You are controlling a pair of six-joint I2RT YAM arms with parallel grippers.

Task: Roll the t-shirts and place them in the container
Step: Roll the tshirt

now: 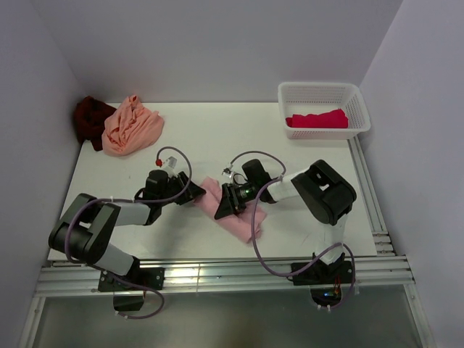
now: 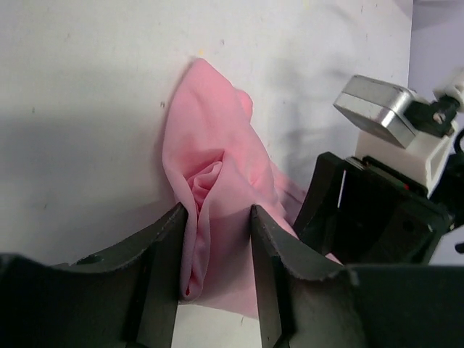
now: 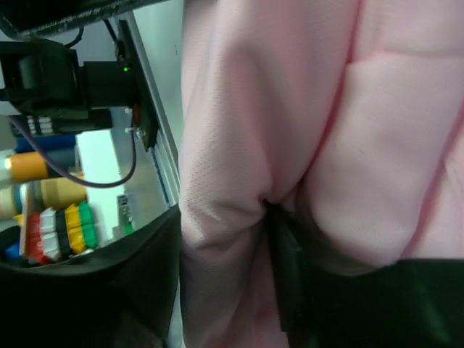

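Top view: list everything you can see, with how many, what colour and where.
pink tee: 1, light pink, near middle of the table, bunched between both pincers
peach tee: 1, peach-orange, crumpled at far left
maroon tee: 1, dark maroon, far left corner, beside the peach tee
red tee: 1, bright red, inside the basket
basket: 1, white lattice, far right corner
table: 1, white
arms: 2, black and grey, bases at the near edge
left pincer: 1, black, closing on a fold of the pink tee
right pincer: 1, black, half open around the pink tee
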